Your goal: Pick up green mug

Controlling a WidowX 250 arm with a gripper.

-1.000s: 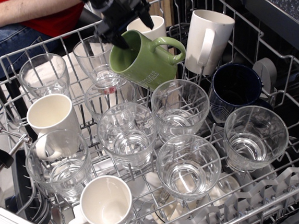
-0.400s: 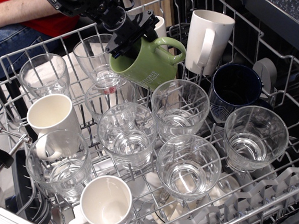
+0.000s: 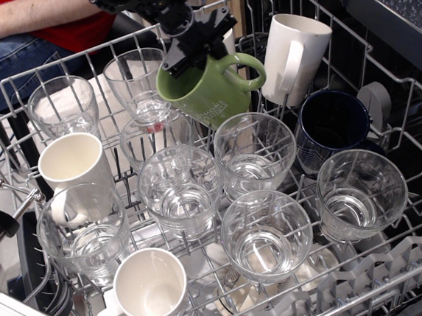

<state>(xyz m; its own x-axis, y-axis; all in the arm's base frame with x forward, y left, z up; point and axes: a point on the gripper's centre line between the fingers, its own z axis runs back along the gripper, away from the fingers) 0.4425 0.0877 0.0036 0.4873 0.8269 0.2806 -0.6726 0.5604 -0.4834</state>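
Observation:
The green mug [image 3: 209, 91] is glossy olive green with a loop handle on its right and pale lettering low on its side. It rests tilted in the back middle of the dishwasher rack [image 3: 55, 64], among the glasses. My black gripper [image 3: 195, 45] comes down from the upper left and is shut on the mug's rim, one finger inside the mouth and one outside. The mug's base is down in the rack behind a clear glass [image 3: 255, 154].
The rack holds several clear glasses, white mugs at the left [image 3: 75, 170], front [image 3: 150, 287] and back right [image 3: 294, 54], and a dark navy mug [image 3: 334, 129]. A person in a red shirt and jeans [image 3: 9, 42] sits behind the rack at upper left.
The gripper has moved right with the green mug in it. The mug has shifted slightly right. The rest of the rack is unchanged.

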